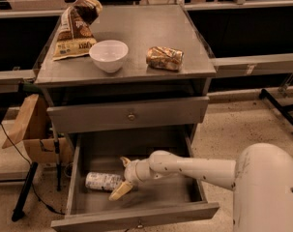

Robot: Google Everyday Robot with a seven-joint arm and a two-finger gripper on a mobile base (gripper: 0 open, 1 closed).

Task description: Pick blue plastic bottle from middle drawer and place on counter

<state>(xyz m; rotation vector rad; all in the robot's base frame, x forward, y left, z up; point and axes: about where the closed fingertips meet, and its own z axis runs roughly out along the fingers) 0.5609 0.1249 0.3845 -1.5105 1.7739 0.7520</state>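
Note:
The blue plastic bottle (102,181) lies on its side at the left of the open middle drawer (160,197), its pale label up. My gripper (121,177) is inside the drawer at the bottle's right end. Its fingers are spread, one tan fingertip (118,192) in front of the bottle and the other behind it. The white arm (194,168) reaches in from the lower right. The grey counter (141,28) is the cabinet top above.
On the counter stand a white bowl (109,55), a brown-gold foil snack packet (164,58) and a brown chip bag (74,30). The top drawer (129,115) is closed. A cardboard box (35,134) and a black stand are left of the cabinet.

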